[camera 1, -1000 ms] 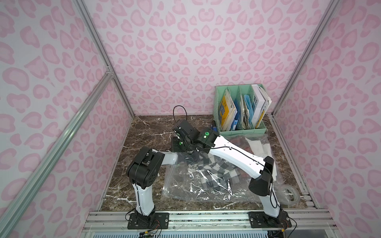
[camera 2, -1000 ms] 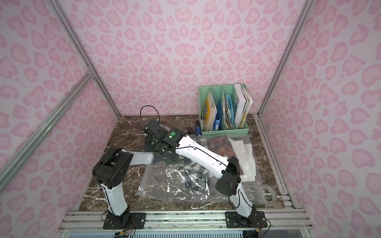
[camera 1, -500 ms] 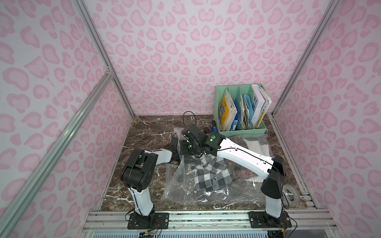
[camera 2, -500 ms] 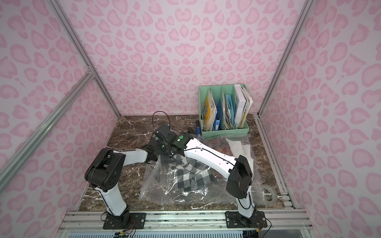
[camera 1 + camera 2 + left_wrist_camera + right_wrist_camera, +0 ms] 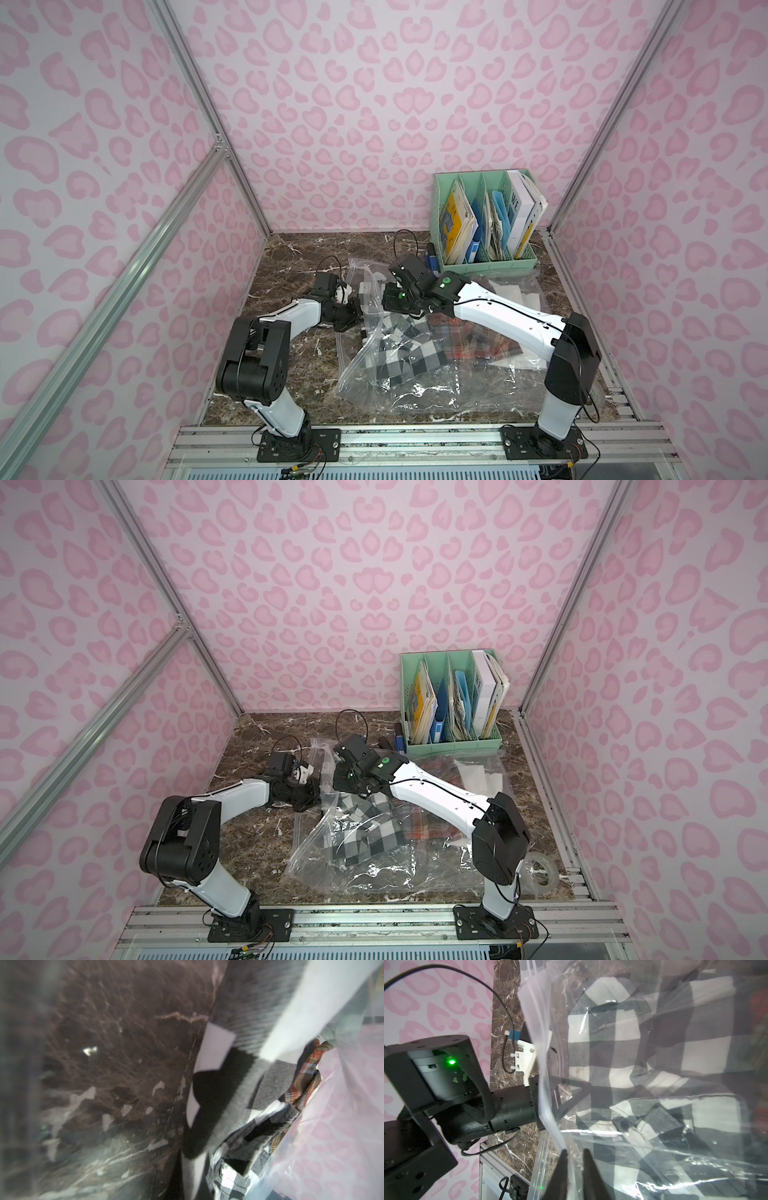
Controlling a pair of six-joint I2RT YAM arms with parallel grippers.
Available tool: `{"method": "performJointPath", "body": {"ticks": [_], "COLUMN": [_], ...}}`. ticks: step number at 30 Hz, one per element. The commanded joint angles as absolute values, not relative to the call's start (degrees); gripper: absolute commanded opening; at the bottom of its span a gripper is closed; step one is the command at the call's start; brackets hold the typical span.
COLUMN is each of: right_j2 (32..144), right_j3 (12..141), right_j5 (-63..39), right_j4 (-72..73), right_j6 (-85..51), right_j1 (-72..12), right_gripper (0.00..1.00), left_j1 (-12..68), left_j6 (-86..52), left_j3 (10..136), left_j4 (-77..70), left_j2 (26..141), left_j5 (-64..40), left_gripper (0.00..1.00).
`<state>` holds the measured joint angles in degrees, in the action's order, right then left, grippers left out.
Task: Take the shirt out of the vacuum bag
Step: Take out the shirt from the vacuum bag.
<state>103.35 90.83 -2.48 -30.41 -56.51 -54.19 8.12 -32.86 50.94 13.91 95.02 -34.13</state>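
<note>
A: Start with the top views. Where is the vacuum bag?

B: In both top views the vacuum bag lies crumpled on the marble bench, lower centre of the frame. Its left edge is raised between the two arms. The black-and-white checked shirt sits inside it, bunched at centre.

A: And the grippers?

B: The left gripper and the right gripper meet at that raised edge, close together at mid-frame. They are too small there to read the jaws.

A: Anything else on the bench?

B: A red plaid cloth lies right of the shirt, partly under the right arm. A green file rack stands at upper right against the wall.

A: The left wrist view?

B: It is blurred. The shirt is close up on the bench, with the plaid cloth beyond it. No fingers show.

A: The right wrist view?

B: The shirt shows through the bag's film. The left gripper is closed, reaching past the bag's edge and seen through the film. I cannot tell whether any film is pinched in it. The right gripper stands narrowly parted, and the bag's edge runs down to the tip of one of its fingers.
</note>
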Motion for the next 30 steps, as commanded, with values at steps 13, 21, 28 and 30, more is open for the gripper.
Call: {"method": "performJointPath", "body": {"ticks": [13, 21, 28, 30], "right_j2": [94.0, 94.2, 99.0, 99.9], "right_j3": [71.2, 60.7, 61.6, 61.8], "right_j5": [-9.9, -9.8, -10.1, -9.8], "right_j4": [-16.3, -10.9, -11.9, -12.0], "right_j6": [-55.4, -57.8, -56.9, -57.0], "right_j1": [-40.8, -35.1, -32.2, -31.8], "right_gripper": [0.71, 0.71, 0.70, 0.70], "left_j1": [-1.4, -8.1, -15.1, -17.0], "left_j6": [-25.8, -25.0, -23.8, -23.6], "left_j3": [51.7, 52.0, 50.5, 50.4], "left_j4": [21.8, 23.9, 24.6, 24.7], "left_j2": [91.3, 89.5, 88.7, 88.7], "left_j5": [-34.8, -34.5, -34.5, -34.2], "left_gripper": [0.04, 0.05, 0.04, 0.04]}}
